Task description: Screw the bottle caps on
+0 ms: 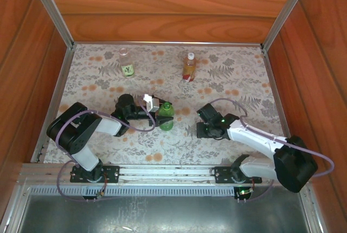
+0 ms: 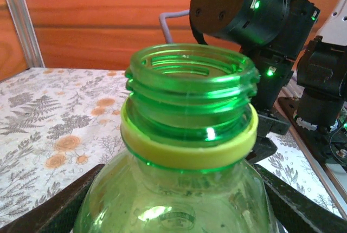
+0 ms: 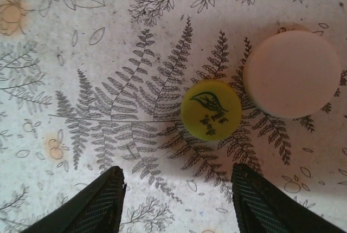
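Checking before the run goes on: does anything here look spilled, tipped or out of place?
Nothing spilled or damaged. The green bottle stands open-necked in the left gripper, and its likely yellow-green cap lies loose on the table beside a pale cap.

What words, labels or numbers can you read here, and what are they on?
Nothing reads clearly.
Yellow-green cap: leaf drawing above dark characters, too blurred.
Clear bottle: dark-and-white label, too small.
Amber bottle: label too small.
Green bottle: embossed mark, blurred.
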`<state>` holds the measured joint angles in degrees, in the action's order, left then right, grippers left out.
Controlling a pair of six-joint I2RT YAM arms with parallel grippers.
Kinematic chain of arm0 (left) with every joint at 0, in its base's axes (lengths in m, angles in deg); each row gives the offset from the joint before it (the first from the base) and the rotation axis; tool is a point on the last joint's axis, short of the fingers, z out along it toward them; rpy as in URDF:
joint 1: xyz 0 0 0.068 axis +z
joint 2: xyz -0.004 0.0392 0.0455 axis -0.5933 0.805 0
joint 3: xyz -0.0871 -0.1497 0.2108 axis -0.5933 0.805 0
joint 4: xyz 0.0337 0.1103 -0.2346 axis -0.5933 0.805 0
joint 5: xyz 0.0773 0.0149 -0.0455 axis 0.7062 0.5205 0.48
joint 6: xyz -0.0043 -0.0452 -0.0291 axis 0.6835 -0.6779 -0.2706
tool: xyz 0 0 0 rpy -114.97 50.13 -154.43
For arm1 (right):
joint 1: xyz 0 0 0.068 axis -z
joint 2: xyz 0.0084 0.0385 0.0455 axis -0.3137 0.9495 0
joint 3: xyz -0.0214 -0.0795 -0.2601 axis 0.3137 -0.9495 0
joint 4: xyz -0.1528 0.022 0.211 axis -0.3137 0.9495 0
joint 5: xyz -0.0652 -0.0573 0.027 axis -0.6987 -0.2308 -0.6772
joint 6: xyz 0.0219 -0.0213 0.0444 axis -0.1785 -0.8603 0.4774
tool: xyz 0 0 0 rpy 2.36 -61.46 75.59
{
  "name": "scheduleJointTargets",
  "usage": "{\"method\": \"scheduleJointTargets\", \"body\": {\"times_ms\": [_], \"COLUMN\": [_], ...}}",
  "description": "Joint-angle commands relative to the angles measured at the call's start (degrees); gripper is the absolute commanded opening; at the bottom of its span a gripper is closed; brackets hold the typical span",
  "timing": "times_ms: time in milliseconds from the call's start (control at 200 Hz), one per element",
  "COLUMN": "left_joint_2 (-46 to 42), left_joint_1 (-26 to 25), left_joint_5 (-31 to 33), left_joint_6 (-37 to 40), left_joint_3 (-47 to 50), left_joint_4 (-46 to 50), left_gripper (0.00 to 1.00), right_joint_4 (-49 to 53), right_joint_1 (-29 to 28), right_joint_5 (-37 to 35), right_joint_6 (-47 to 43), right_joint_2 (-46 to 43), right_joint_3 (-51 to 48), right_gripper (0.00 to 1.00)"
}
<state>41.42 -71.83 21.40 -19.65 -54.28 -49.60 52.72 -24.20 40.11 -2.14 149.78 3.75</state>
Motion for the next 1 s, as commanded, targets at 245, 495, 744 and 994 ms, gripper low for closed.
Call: {"method": "scheduleJointTargets", "body": {"times_ms": [245, 495, 744, 994], "left_joint_2": [-0.4, -0.1, -0.1, -0.1], "left_joint_1": [0.2, 0.3, 0.4, 0.4], "left_joint_5": [1.0, 1.4, 1.3, 0.8], "left_joint_6": [2.8, 3.2, 3.1, 2.7], "left_joint_3": [1.4, 1.4, 1.6, 1.3], "left_joint_4": [2.4, 2.6, 2.8, 2.8], "left_gripper": [0.66, 0.66, 0.66, 0.66], "right_joint_4": [2.4, -2.9, -6.0, -5.3], "right_joint_1": [0.0, 1.1, 1.2, 1.2], "right_joint_5": [-5.1, -6.2, -7.1, -7.8], "right_joint_6": [0.5, -0.5, -1.0, -1.1], "right_joint_2": [8.6, 11.1, 11.4, 10.7], "right_joint_3": [5.1, 4.7, 3.0, 2.1], "right_gripper": [0.55, 0.54, 0.49, 0.44]}}
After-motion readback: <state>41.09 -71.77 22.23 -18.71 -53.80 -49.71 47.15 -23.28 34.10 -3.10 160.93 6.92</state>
